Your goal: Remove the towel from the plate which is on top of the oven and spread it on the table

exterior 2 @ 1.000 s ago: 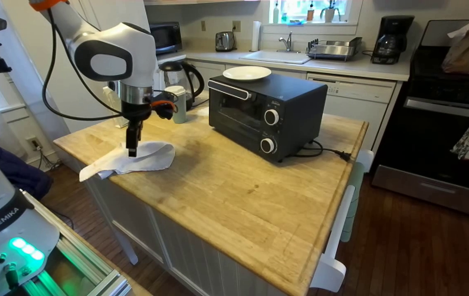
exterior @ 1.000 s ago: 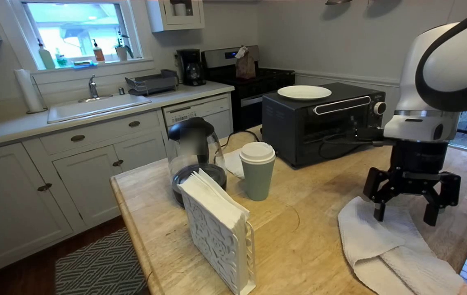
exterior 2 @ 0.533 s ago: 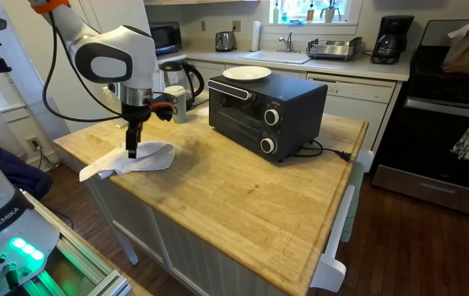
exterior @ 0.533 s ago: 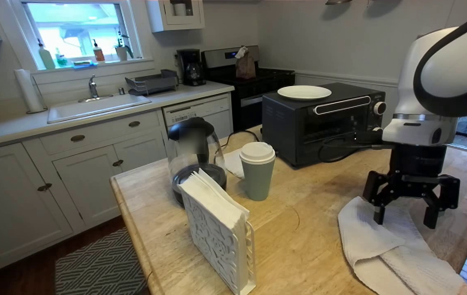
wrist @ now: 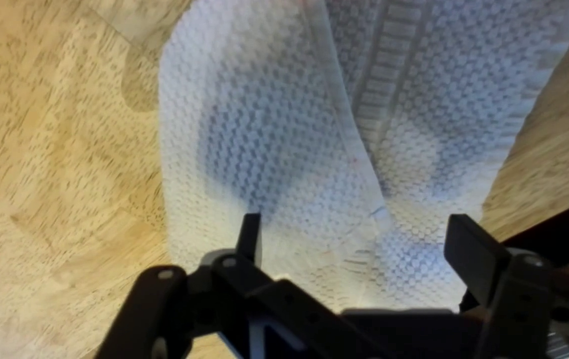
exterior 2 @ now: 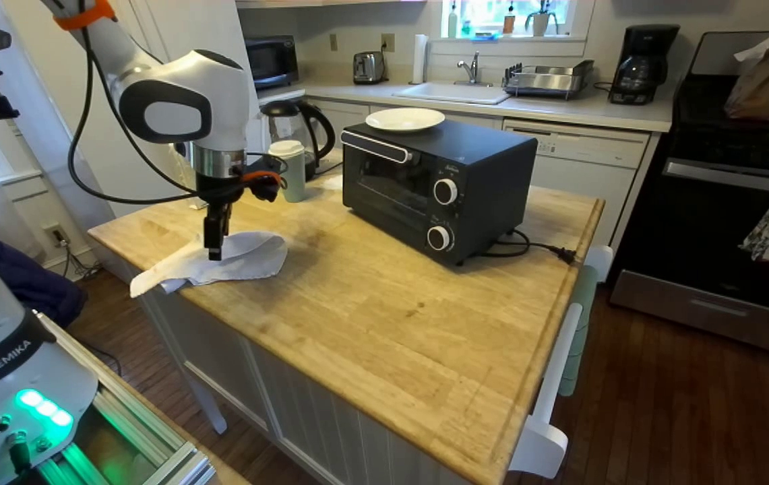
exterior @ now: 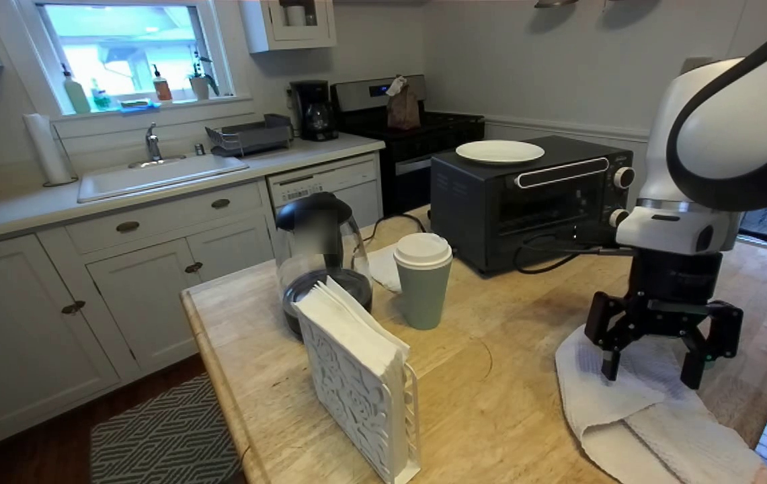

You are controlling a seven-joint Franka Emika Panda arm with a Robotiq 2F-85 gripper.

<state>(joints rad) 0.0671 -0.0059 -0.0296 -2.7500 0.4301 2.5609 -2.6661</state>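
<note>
The white textured towel (exterior: 615, 413) lies on the wooden table (exterior: 504, 417) with one part folded over. It also shows in an exterior view (exterior 2: 256, 257), partly over the table edge, and fills much of the wrist view (wrist: 274, 154). My gripper (exterior: 652, 372) points down over the towel, fingers apart, with nothing between them; it also shows in an exterior view (exterior 2: 214, 250) and in the wrist view (wrist: 355, 222). I cannot tell whether the fingertips touch the cloth. The white plate (exterior: 500, 152) sits bare on the black toaster oven (exterior: 464, 215) in both exterior views.
A green paper cup (exterior: 423, 289) with a white lid, a glass kettle (exterior: 319, 262) and a white napkin holder (exterior: 356, 396) stand on the table, away from the gripper. The oven's power cord (exterior 2: 519, 246) lies on the table. A cable hangs along the arm.
My gripper has moved down toward the towel and slightly to one side, with its fingers still apart. The towel, plate and oven have not moved.
</note>
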